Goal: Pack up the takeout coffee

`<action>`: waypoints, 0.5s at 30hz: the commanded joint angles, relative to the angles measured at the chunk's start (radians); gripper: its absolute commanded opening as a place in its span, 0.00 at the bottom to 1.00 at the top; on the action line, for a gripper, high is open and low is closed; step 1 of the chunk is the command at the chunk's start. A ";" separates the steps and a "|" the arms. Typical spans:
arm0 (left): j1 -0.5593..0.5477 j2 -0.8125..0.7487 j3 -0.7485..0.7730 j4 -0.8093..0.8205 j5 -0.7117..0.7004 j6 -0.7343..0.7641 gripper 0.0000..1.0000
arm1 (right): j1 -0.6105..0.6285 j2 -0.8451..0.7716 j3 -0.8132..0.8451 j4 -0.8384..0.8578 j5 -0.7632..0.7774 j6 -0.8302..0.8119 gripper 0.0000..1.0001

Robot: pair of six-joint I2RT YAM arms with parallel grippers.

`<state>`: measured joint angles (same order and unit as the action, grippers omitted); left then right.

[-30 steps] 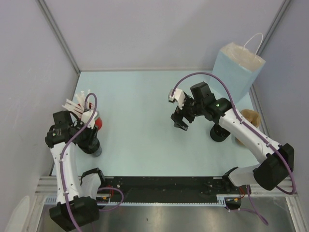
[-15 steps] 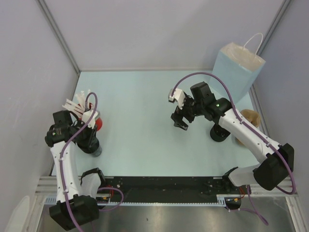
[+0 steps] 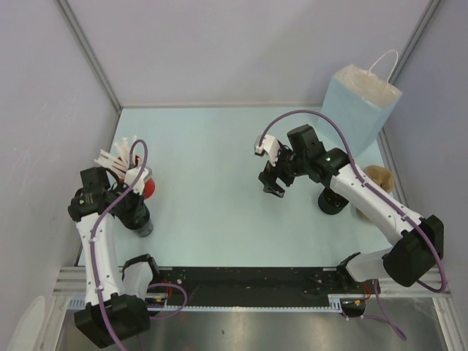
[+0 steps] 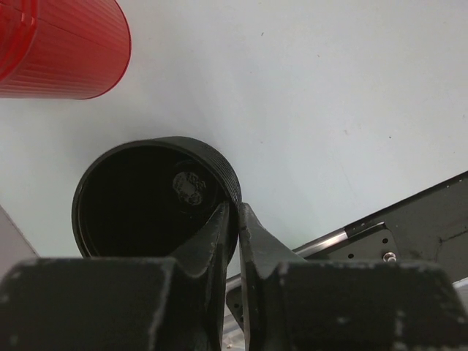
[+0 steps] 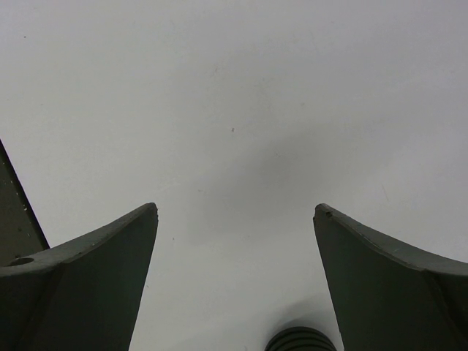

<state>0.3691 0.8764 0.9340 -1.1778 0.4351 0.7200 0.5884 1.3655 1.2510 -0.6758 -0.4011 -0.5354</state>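
Straws (image 3: 117, 157) in red cup (image 3: 148, 187), black cup (image 4: 139, 205) rim pinched

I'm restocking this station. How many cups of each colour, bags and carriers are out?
black cup: 2
red cup: 1
bag: 1
carrier: 1
Total: 5

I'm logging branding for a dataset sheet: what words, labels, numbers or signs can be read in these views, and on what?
No text can be read in any view.
Small raised mark in the black cup: too blurred to read.
Red cup: no print visible.
Pale-blue paper bag: no print visible.
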 commanded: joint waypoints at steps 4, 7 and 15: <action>0.011 -0.020 0.012 0.000 0.050 0.029 0.07 | 0.005 -0.002 -0.005 0.019 -0.012 -0.009 0.92; 0.011 -0.034 0.017 0.001 0.047 0.029 0.04 | 0.007 -0.002 -0.004 0.019 -0.012 -0.009 0.92; 0.011 -0.091 -0.001 0.017 0.008 0.032 0.00 | 0.007 -0.003 -0.005 0.019 -0.015 -0.011 0.92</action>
<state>0.3698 0.8227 0.9340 -1.1774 0.4374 0.7204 0.5900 1.3670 1.2442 -0.6754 -0.4015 -0.5354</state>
